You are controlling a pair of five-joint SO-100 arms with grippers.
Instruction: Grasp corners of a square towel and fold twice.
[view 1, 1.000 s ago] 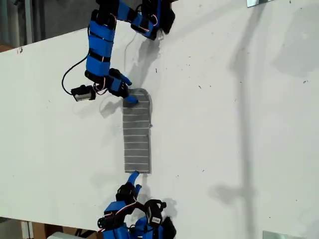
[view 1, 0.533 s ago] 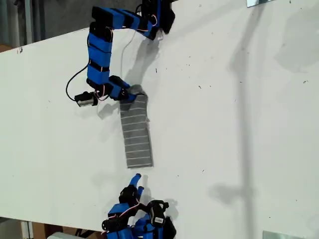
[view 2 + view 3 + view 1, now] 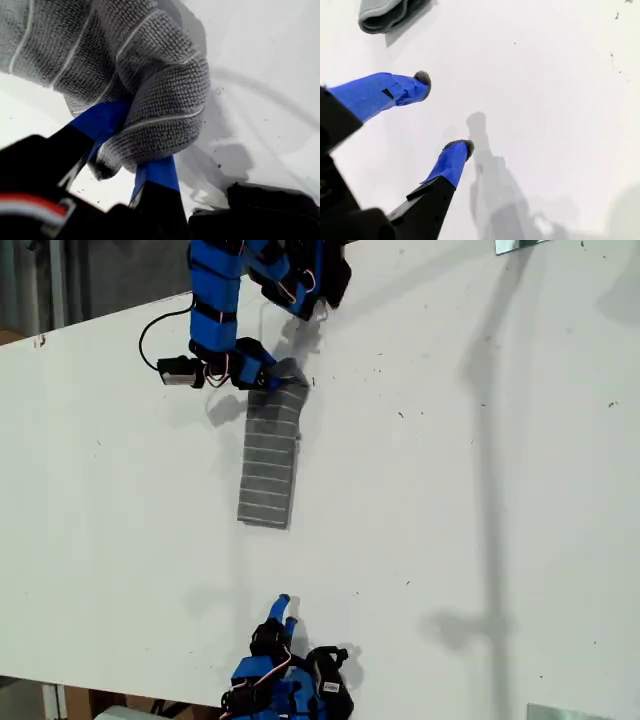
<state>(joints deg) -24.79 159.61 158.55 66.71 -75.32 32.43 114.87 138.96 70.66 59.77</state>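
First gripper clamped on bunched towel end; second gripper open, empty. Grip looks shallow, towel could slip and unfold.

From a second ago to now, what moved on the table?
My first tool, shut on one end of the towel, dragged it toward the exterior view's top, away from my second tool. That one stayed open and empty near the view's bottom. The towel stayed folded in a narrow strip.

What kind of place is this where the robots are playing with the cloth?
Probably a robot lab or workshop. Two blue arms are mounted at opposite edges of a plain white table; my first pincer grips a grey striped towel, and nothing homely is around.
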